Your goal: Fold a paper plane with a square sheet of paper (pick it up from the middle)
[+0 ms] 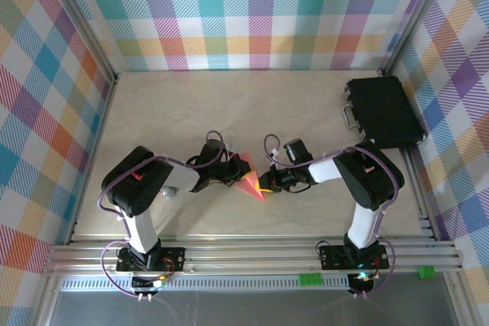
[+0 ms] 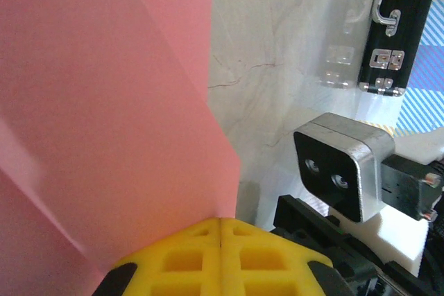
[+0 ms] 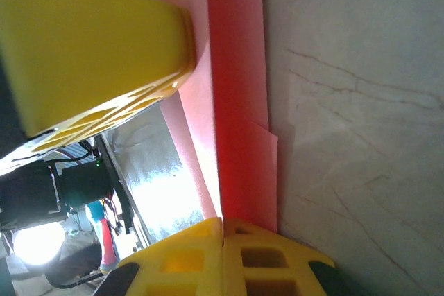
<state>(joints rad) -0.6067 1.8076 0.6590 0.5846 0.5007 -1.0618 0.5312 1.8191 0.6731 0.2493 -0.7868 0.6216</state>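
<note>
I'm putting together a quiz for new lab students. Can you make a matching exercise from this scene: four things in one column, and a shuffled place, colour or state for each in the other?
Things:
1. pink paper
2. black case
3. right hand
4. walls

Descriptions:
A. closed, pinching the paper
B. lying at the far right of the table
C. multicoloured check
D. folded to a point

Pairs: 1-D, 2-B, 3-A, 4-C
</note>
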